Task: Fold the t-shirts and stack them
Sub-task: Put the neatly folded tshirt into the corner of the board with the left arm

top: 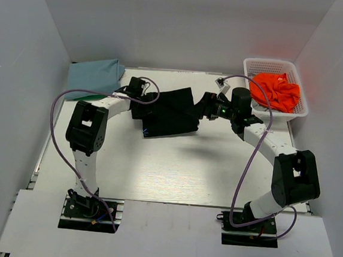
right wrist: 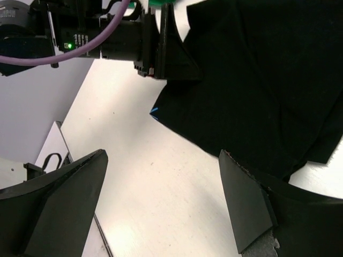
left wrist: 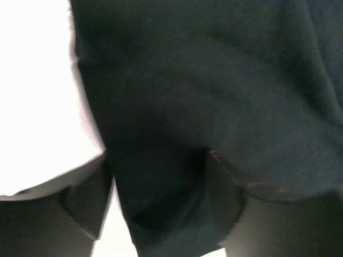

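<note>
The black t-shirt (top: 170, 113) lies folded on the table's middle; its tiny blue print (right wrist: 154, 112) shows at one corner. My left gripper (top: 147, 99) is at the shirt's left edge, its fingers spread with black cloth (left wrist: 203, 80) lying between them (left wrist: 158, 198). My right gripper (top: 205, 105) is open and empty at the shirt's right edge, over bare table (right wrist: 161, 198), with one finger (right wrist: 241, 203) just over the cloth (right wrist: 257, 96). The light blue t-shirt (top: 95, 77) lies folded at the back left on a green one (top: 85, 97). The orange t-shirt (top: 276, 91) lies crumpled in the basket.
The white mesh basket (top: 273, 65) stands at the back right corner. White walls close in the table on the left, back and right. The left gripper (right wrist: 171, 48) and its purple cable (right wrist: 64, 56) show in the right wrist view.
</note>
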Controlling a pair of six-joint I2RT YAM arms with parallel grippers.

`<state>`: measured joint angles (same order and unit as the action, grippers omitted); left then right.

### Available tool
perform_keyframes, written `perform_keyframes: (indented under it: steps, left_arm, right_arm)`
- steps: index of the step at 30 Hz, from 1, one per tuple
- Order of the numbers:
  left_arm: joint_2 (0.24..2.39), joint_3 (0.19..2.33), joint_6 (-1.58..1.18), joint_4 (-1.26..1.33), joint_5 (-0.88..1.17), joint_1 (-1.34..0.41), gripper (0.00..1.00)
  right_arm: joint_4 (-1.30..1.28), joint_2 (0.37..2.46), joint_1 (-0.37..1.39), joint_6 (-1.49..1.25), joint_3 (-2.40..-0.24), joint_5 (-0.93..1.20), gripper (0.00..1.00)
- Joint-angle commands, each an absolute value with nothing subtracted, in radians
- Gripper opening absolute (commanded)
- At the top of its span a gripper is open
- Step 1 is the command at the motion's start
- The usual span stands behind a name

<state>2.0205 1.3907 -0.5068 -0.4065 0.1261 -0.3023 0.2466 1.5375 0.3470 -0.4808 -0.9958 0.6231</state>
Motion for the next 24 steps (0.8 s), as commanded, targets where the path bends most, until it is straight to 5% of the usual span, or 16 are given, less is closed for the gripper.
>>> perform_keyframes:
  steps: [1, 2, 4, 5, 14, 24]
  left_arm:
    - [2.124, 1.41, -0.522, -0.436, 0.097, -0.342, 0.64]
    - [2.138, 1.419, -0.505, -0.436, 0.08, -0.342, 0.55]
    - [2.175, 1.468, -0.505, -0.462, 0.007, -0.351, 0.13]
    - [2.187, 1.521, -0.493, -0.492, -0.017, -0.342, 0.0]
    - [2.112, 1.802, -0.152, -0.557, -0.336, -0.318, 0.0]
    - [2.002, 1.936, 0.123, -0.5, -0.416, -0.252, 0.0]
  right_arm:
    - [0.232, 1.508, 0.341, -0.449, -0.986, 0.6, 0.9]
    - [0.229, 1.506, 0.338, -0.448, -0.982, 0.591, 0.9]
    - [0.225, 1.508, 0.331, -0.446, -0.979, 0.601, 0.9]
    - [0.229, 1.508, 0.333, -0.443, -0.973, 0.598, 0.9]
    - [0.19, 1.479, 0.31, -0.396, -0.936, 0.58, 0.9]
    - [0.14, 1.457, 0.296, -0.333, -0.923, 0.474, 0.9]
